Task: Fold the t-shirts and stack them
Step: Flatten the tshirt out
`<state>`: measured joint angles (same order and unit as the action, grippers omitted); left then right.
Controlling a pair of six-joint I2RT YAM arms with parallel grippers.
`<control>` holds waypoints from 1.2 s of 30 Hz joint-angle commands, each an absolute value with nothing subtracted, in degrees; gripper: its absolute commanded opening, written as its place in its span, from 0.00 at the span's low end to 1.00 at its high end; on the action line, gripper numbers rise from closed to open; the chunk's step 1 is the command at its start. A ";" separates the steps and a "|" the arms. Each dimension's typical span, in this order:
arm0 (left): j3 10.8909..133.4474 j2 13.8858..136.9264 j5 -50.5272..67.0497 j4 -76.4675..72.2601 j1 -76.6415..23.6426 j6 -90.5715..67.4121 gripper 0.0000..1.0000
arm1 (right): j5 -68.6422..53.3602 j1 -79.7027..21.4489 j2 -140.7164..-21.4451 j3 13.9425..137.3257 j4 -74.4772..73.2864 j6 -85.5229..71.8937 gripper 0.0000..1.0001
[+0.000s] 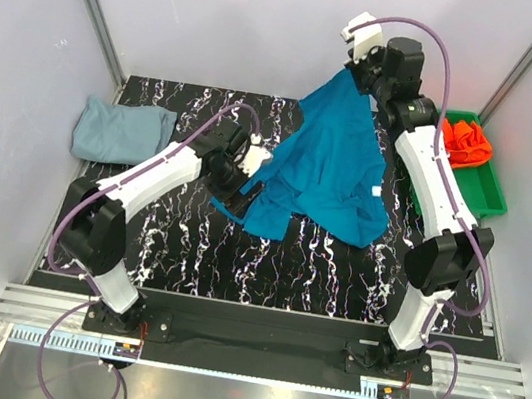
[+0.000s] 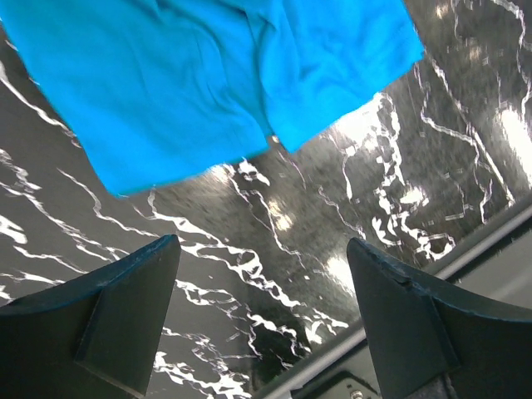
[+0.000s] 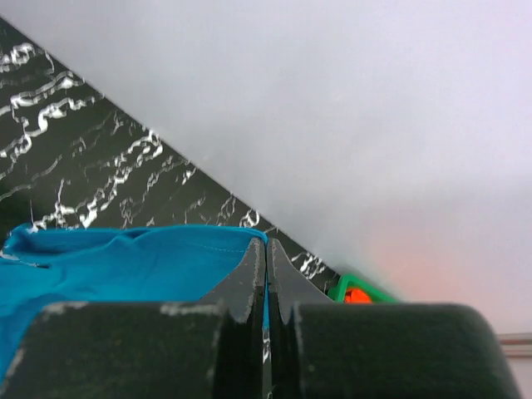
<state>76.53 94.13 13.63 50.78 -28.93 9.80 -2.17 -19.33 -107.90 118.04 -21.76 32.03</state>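
One orange-red t-shirt lies in the green tray; right gripper clamps the teal t-shirt, left gripper gapes.

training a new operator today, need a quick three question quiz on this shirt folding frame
1. True or false: the right gripper is shut on the teal t-shirt, holding part of it up off the table.
2. Multiple choice: where does the orange-red t-shirt lie? A) in the green tray B) spread flat on the tabletop C) draped over an arm
3. Short answer: how do the jaws of the left gripper stand, and what is between them?

Key: 1 true. 2 A. 3 open, with nothing between them.
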 commanded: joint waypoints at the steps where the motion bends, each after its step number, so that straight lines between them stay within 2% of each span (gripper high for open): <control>1: 81.38 93.61 10.73 48.87 -29.18 9.49 0.89 | -3.34 -19.07 -107.23 124.35 -19.16 30.15 0.00; 4: 81.83 94.48 10.28 47.73 -29.18 9.58 0.89 | -4.04 -19.07 -107.05 125.68 -19.78 30.06 0.00; 8: 83.05 100.53 -3.02 43.34 -29.36 10.98 0.88 | -3.69 -19.07 -106.61 122.88 -19.78 30.15 0.00; 10: 87.52 106.48 -7.97 43.50 -29.53 13.44 0.85 | -3.69 -19.16 -106.17 120.95 -19.69 29.88 0.00; 16: 97.64 117.49 -12.30 44.30 -31.55 13.88 0.84 | -4.31 -19.07 -105.38 119.71 -20.04 29.27 0.00; 20: 99.93 119.79 -11.52 44.47 -32.08 12.75 0.86 | -4.31 -19.07 -104.86 119.45 -20.04 29.09 0.00; 36: 99.40 122.95 -7.74 45.17 -35.24 12.04 0.81 | -4.04 -19.07 -104.85 117.42 -19.42 29.00 0.00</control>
